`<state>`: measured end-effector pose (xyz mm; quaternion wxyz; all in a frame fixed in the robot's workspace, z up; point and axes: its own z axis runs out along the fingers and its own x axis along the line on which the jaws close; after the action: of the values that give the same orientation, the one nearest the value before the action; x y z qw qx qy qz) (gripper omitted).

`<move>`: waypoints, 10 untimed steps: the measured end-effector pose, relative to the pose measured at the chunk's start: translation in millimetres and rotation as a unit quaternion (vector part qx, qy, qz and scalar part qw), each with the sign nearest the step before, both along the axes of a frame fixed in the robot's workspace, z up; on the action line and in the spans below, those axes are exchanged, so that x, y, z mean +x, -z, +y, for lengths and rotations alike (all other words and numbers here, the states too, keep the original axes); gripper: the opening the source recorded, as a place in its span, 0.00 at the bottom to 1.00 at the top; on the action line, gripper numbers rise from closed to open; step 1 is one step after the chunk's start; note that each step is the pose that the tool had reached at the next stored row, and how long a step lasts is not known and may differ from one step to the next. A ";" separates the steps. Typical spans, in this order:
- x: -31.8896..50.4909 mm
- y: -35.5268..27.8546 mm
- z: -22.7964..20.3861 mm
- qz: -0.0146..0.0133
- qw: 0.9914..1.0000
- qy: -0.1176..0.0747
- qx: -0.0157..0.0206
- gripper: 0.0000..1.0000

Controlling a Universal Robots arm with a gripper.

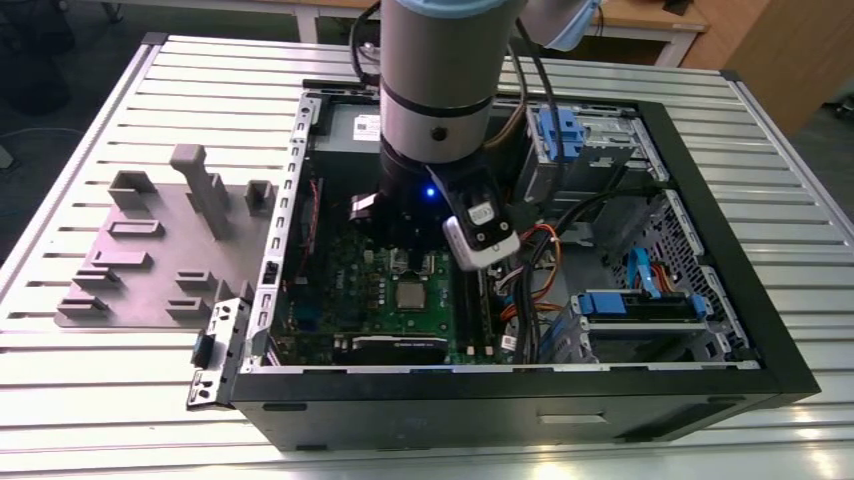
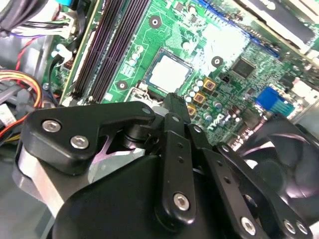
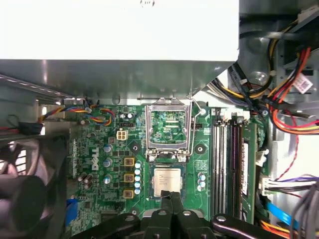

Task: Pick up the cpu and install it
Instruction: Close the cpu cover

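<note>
The first wrist view is centred on the green motherboard [image 3: 99,149], where the cpu [image 3: 167,181] is seen lying flat and square, just beside the hinge end of the silver frame [image 3: 168,127]. The frame is swung open and stands up off the board. In the second wrist view the cpu [image 2: 169,73] is seen as a pale metal square with a thin darker rim, apparently seated level in its recess. In the exterior view it [image 1: 411,293] is found low inside the open computer case [image 1: 721,200], which rests on the slatted counter [image 1: 107,400].

The gripper [image 3: 171,198] is held above the cpu, close to the chip's edge. Its fingers [image 2: 172,107] are drawn together, and nothing is seen between them. Whether the tips touch the chip cannot be told. The memory slots [image 3: 227,159] run alongside the frame, a little apart from it.

The cpu is judged to be light, thin and quite stiff, so it should not bend in a grasp. Its polished top is likely slippery and offers little to pinch. Hold is best taken on two opposite edges of the rim, and the chip kept level. The underside contacts are judged delicate, so any tilt, scrape or drop could do harm. Little force should be needed.
</note>
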<state>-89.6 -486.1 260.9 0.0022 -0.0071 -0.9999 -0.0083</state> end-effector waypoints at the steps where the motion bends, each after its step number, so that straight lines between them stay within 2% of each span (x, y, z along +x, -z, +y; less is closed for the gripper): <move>1: 0.0 -2.4 0.0 0.000 1.000 0.000 0.000 0.11; 10: 0.0 -3.4 0.0 0.000 1.000 -0.005 0.000 0.11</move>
<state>-89.6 -486.1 264.3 0.0019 -0.0023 -1.0000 -0.0083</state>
